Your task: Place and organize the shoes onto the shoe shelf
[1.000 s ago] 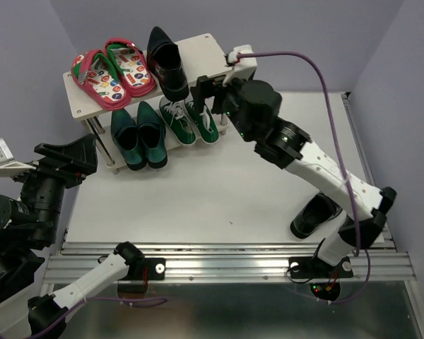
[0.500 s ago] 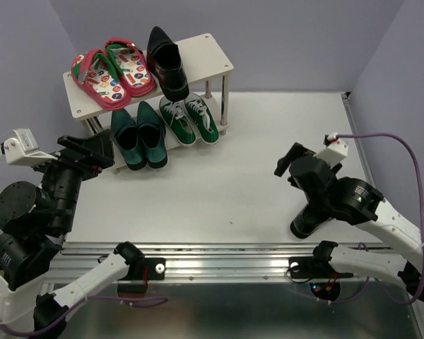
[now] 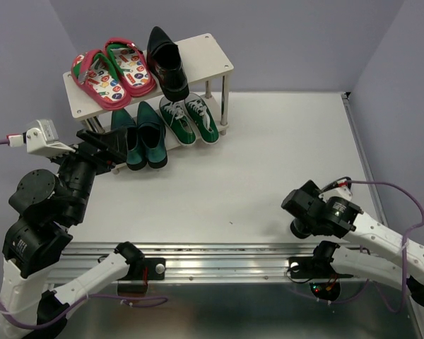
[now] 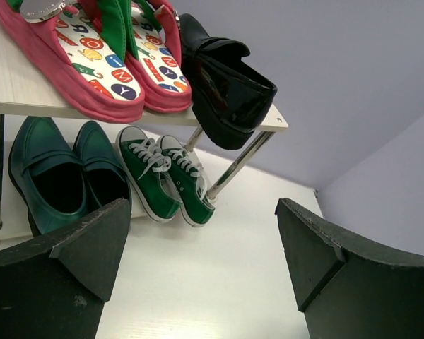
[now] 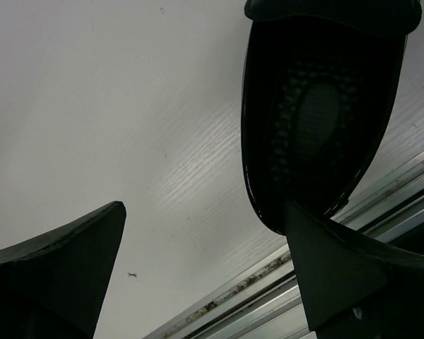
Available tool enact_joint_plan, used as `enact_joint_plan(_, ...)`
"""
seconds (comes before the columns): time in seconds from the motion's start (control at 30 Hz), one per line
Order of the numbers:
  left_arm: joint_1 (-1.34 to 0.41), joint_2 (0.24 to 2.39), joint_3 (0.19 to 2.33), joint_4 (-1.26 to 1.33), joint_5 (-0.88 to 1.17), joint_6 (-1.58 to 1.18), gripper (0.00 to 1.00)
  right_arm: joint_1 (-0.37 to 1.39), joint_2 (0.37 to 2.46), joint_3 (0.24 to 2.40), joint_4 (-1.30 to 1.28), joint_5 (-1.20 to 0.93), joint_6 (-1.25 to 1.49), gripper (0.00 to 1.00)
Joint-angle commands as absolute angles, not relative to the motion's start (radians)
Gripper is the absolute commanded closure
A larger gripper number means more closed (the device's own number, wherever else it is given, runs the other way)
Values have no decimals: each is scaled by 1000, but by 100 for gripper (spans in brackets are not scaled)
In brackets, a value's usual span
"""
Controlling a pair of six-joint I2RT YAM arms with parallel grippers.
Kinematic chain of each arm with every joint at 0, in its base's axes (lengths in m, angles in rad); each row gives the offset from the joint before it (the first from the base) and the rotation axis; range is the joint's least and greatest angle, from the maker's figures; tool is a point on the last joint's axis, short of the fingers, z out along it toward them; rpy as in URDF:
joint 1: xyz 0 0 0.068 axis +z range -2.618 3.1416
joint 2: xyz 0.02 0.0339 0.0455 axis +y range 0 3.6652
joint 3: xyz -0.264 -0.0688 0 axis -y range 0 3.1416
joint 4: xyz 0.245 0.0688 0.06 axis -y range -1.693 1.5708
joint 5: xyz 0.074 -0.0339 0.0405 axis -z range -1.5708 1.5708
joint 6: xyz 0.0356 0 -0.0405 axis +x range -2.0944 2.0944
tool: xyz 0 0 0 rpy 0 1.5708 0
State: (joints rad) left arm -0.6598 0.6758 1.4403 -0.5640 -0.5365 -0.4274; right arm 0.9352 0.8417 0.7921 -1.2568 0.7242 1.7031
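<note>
The shoe shelf [image 3: 212, 53] stands at the far left. One glossy black shoe [image 3: 167, 63] sits on its top board, and it also shows in the left wrist view [image 4: 226, 85]. Below are the teal dress shoes [image 3: 138, 135] and the green sneakers [image 3: 189, 120]. The other black shoe [image 5: 318, 120] lies on the table near the front right edge, mostly hidden under my right arm in the top view [image 3: 297, 228]. My right gripper [image 5: 205, 240] hangs open just beside it, one finger at its heel end. My left gripper [image 3: 109, 147] is open and empty, facing the shelf's lower tier.
Red flip-flops [image 3: 113, 70] with patterned insoles take up the left of the top board. The metal rail [image 3: 226, 248] runs along the table's near edge, close to the loose shoe. Purple walls close in the left, back and right.
My right arm has swung back from the shelf's right end to the near right, down over the loose black shoe. My left gripper has sunk slightly and moved toward the shelf.
</note>
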Motion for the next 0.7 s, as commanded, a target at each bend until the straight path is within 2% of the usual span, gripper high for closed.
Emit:
enact_joint_plan(0.0,-661,680,1445,-506,-531,-428,5,931,758,732,-1281,756,1864,3)
enact_joint_plan(0.33,-661,704,1424,-471,-503,-430,5,931,844,698,-1212,784,1800,4)
enact_joint_plan(0.57,-661,704,1428,-471,-509,-423,5,911,893,634,-1077,732,1726,21)
enact_joint_plan(0.6,-661,703,1428,-474,-509,-422,5,902,896,627,-1066,729,1718,29)
enact_joint_plan(0.67,-661,703,1428,-476,-511,-420,5,890,894,618,-1037,726,1683,36)
